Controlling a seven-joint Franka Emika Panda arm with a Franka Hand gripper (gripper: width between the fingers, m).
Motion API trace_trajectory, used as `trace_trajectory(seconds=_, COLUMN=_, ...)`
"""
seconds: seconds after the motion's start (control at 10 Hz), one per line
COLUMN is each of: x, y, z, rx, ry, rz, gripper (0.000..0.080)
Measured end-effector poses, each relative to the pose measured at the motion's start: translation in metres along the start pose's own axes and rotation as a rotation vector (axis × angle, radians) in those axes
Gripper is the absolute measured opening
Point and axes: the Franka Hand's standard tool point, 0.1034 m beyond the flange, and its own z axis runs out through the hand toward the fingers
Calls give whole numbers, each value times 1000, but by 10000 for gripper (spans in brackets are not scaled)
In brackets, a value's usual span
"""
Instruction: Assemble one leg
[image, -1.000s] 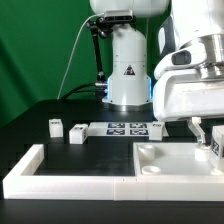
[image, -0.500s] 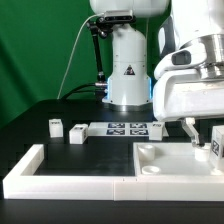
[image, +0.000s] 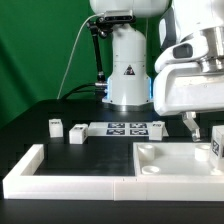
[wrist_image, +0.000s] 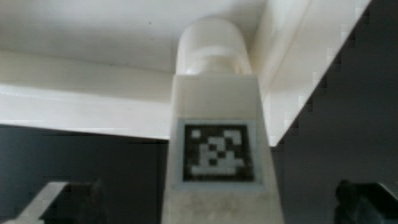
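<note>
Background: a green curtain (image: 40, 50) hangs behind a black table (image: 30, 112). The arm's white base (image: 127, 65) stands at 12 o'clock from the marker board (image: 127, 127).

Change against the frame one second earlier: the gripper (image: 204, 130) and its white housing now sit higher in the exterior view. The leg (image: 217, 150) has kept its place. It stands upright at the 3 o'clock edge of the exterior view, over the square panel (image: 165, 160). Whether its base touches the panel cannot be told. All other parts lie as before.

Gripper state: the wrist view shows the dark fingertips (wrist_image: 54, 200) wide apart, one on each side of the leg, with a clear gap on both sides. Nothing is clamped. The leg's black-and-white tag (wrist_image: 217, 150) faces the wrist camera.

Surface: the L-shaped border wall (image: 60, 172) runs along the table's 6 o'clock side, and the square panel lies at its 3 o'clock end. Two small loose blocks (image: 56, 126) sit at 9 o'clock from the marker board. A third block (image: 157, 124) sits at its 3 o'clock end.
</note>
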Motion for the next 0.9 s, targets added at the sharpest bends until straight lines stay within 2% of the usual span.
trace_trajectory(seconds=0.1, x=0, y=1, z=1, rx=3, ry=-30, rz=2, gripper=649)
trace_trajectory(seconds=0.3, x=0, y=-2, z=3, rx=35, ry=-229, rz=7, gripper=649)
trace_trajectory(seconds=0.4, x=3, y=0, z=5, rx=39, ry=-260, rz=9, gripper=649)
trace_trajectory(seconds=0.5, x=-5, y=0, z=6, rx=51, ry=-362, rz=10, gripper=649)
trace_trajectory(seconds=0.6, x=-4, y=3, z=5, rx=63, ry=-455, rz=15, gripper=649)
trace_trajectory(seconds=0.7, x=0, y=5, z=8, rx=69, ry=-493, rz=17, gripper=649)
trace_trajectory(seconds=0.8, x=-5, y=4, z=4, rx=83, ry=-600, rz=19, gripper=649)
trace_trajectory(seconds=0.9, x=-2, y=4, z=5, rx=86, ry=-615, rz=19, gripper=649)
